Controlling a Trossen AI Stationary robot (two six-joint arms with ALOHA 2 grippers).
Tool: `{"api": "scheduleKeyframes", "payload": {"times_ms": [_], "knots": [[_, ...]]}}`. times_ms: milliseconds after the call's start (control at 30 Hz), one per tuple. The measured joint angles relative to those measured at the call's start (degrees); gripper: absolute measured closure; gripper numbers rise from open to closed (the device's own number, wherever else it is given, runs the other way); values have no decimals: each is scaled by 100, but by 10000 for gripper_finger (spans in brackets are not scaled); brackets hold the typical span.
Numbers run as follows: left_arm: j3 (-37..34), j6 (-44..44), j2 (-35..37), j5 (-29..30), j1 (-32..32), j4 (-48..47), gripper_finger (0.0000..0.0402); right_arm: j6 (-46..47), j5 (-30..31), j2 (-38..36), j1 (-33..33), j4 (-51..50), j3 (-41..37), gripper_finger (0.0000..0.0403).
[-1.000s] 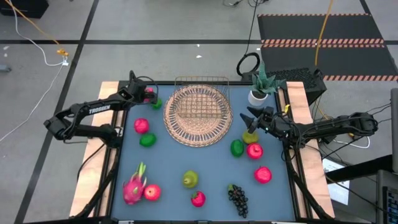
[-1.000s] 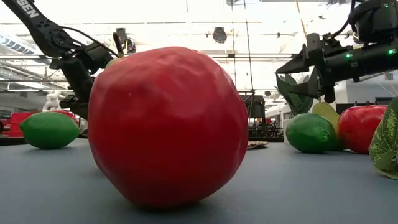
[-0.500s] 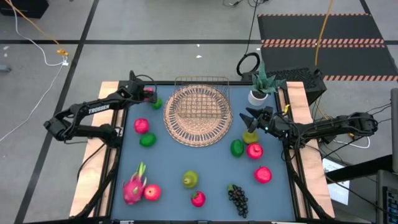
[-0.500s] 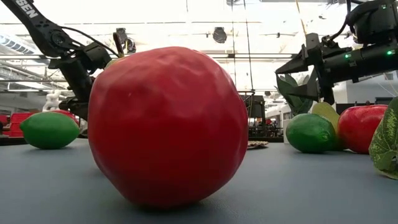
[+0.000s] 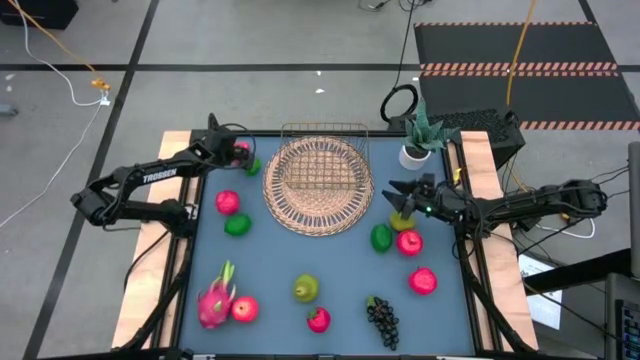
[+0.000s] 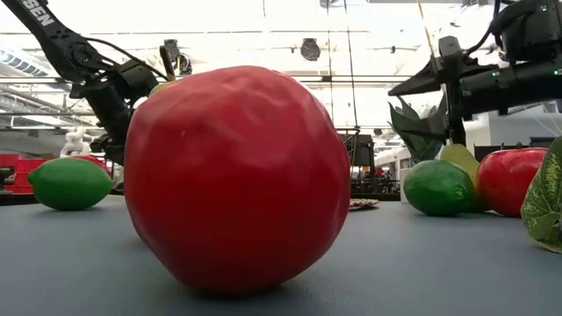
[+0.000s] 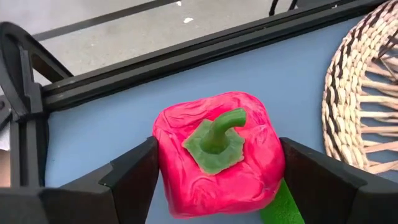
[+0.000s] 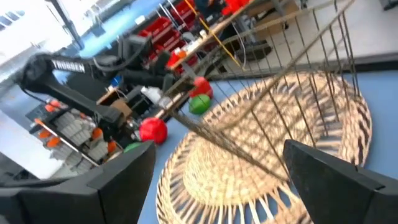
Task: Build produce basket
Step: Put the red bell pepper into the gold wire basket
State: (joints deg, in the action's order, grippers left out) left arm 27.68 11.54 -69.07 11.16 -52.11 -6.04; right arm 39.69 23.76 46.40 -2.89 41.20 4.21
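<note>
My left gripper (image 5: 236, 151) is at the table's far left, shut on a red fruit with a green stem (image 7: 217, 149); a green lime (image 5: 252, 166) lies right beside it. My right gripper (image 5: 393, 193) hangs open and holds nothing, just over the yellow-green pear (image 5: 403, 219) and facing the wire basket (image 5: 324, 140). The basket stands on the round wicker disc (image 5: 318, 200). In the right wrist view my right gripper (image 8: 221, 155) looks onto the wire basket (image 8: 292, 68) and the wicker disc (image 8: 249, 168). My left gripper pinches the red fruit between its two fingers (image 7: 134, 180), one on each flank of the body (image 7: 168, 155). The stem end (image 7: 214, 140) faces the wrist camera. I cannot tell whether the fruit is off the table.
A potted plant (image 5: 417, 145) stands behind my right gripper. Scattered on the blue table: a red apple (image 5: 228, 202), a lime (image 5: 237, 225), a lime (image 5: 381, 238) beside an apple (image 5: 409, 242), a dragon fruit (image 5: 215, 302), a pear (image 5: 306, 289) and grapes (image 5: 382, 320).
My right gripper has shifted slightly toward the table's left, nearer the wicker disc. The left arm and the fruits have stayed put.
</note>
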Motion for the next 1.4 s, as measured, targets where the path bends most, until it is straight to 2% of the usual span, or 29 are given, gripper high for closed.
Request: {"api": "scheduleKeyframes", "payload": {"times_ms": [800,1000,1100,1200,1400], "knots": [[-24,16,-14,23,125,276,94,178,28,145,187,-1187,1,58],[-24,373,-12,28,313,360,94,201,641,314,169,-1484,-2,58],[-24,493,-12,21,506,360,94,256,605,313,136,-1188,-2,58],[-24,495,12,21,721,360,94,-95,504,285,115,-618,-2,58],[-20,464,344,15,1068,553,94,-552,-604,33,-11,518,-2,58]]}}
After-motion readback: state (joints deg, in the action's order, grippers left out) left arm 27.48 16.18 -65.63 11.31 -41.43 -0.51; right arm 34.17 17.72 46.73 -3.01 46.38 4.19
